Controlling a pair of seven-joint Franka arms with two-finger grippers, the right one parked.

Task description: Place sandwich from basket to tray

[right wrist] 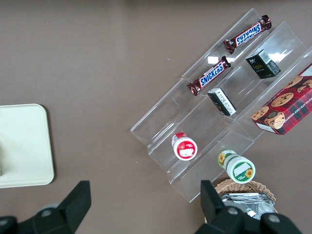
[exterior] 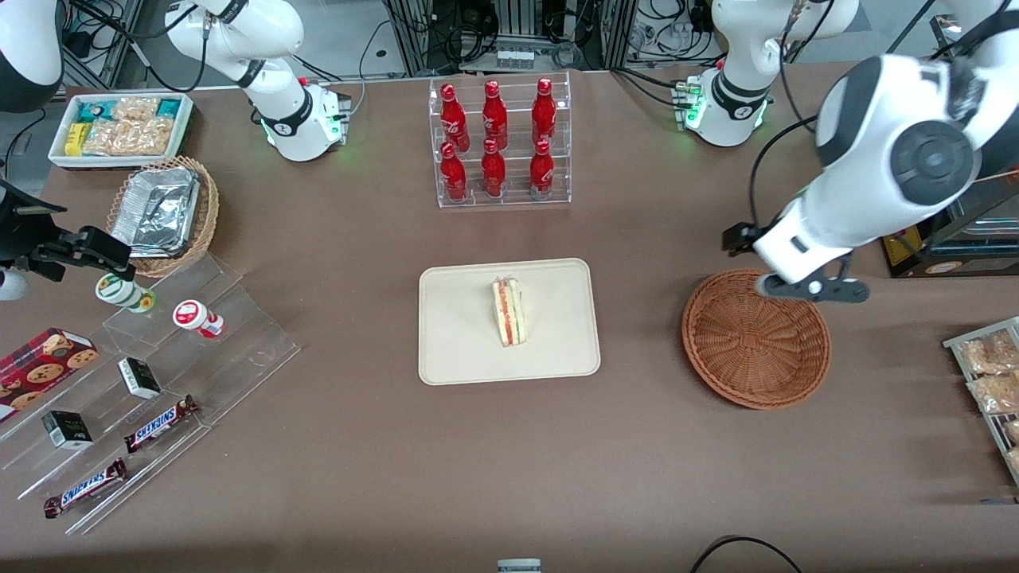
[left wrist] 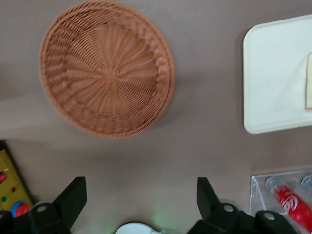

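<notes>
The sandwich, a pale wedge with red and green layers, lies on the cream tray at the middle of the table. The wrist view shows only an edge of the sandwich on the tray. The reddish-brown wicker basket sits beside the tray toward the working arm's end, with nothing in it. My left gripper hangs raised over the basket's rim on the side farther from the front camera. It is open, and only bare table shows between its fingers.
A clear rack of red bottles stands farther from the front camera than the tray. Bagged snacks on a rack lie at the working arm's end. Clear display steps with candy bars lie toward the parked arm's end.
</notes>
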